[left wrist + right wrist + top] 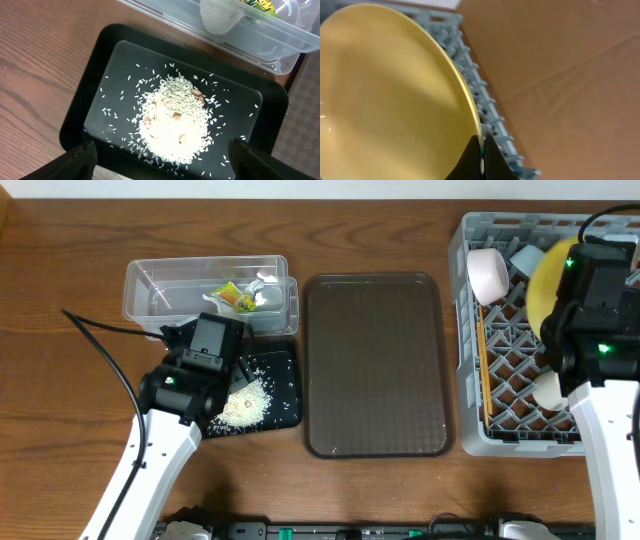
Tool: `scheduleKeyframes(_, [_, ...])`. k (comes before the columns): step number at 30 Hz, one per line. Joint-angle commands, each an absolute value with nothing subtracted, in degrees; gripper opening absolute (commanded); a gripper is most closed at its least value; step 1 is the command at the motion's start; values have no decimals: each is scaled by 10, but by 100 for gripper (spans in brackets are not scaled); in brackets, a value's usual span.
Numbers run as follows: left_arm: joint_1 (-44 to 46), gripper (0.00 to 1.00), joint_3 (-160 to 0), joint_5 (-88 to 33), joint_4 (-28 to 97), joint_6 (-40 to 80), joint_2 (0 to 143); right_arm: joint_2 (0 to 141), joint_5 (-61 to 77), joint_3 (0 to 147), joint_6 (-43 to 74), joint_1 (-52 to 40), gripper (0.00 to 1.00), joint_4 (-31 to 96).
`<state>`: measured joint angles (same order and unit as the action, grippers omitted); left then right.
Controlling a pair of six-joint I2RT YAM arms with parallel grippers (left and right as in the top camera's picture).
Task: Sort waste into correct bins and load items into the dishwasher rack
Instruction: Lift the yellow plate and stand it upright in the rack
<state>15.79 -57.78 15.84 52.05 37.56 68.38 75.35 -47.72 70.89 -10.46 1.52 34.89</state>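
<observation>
Wood-grain table point(60, 430) under everything. At far right, large grey dishwasher rack point(465, 410); just left of it, flat brown serving tray point(375, 365). Further left, clear tub point(150, 290) at the back and, just in front of it, black tray point(100, 100).

Inside the rack: yellow plate point(385, 90) standing on edge near the back right, clamped at its rim between the closed fingers of the right gripper point(481, 155). Beside the plate, pink bowl point(487, 273) on its side in the back left corner, with light blue bowl point(525, 258) between the two. Near the front of the rack, small white cup point(548, 388). Along the left wall, wooden chopsticks point(484, 370) lying lengthwise.

Over the black tray, left gripper point(162, 167) hovering with fingers spread wide, gripping nothing. Directly below, heap of white rice point(175, 120) mounded mid-tray, with stray grains scattered around. In the tub, crinkled green-and-orange wrapper point(232, 296).
</observation>
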Motion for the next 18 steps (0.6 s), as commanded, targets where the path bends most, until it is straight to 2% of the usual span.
scheduleKeyframes(1, [157, 86, -582, 170, 520, 383, 685, 780, -519, 712, -133, 18, 1, 357])
scheduleKeyframes(6, [157, 86, -582, 170, 520, 383, 685, 831, -514, 712, -95, 10, 1, 385])
scheduleKeyframes(13, [157, 86, -582, 170, 518, 383, 685, 862, -424, 712, -20, -35, 2, 411])
scheduleKeyframes(14, [157, 86, -582, 170, 518, 382, 685, 862, -417, 712, -10, -42, 8, 411])
scheduleKeyframes(15, [157, 86, -582, 170, 518, 382, 685, 860, -412, 712, -3, -50, 21, 411])
scheduleKeyframes(16, [157, 89, -582, 170, 518, 382, 685, 856, -410, 712, 2, -60, 46, 409])
scheduleKeyframes(18, [157, 93, -582, 170, 518, 382, 685, 845, -397, 713, 3, -72, 61, 403])
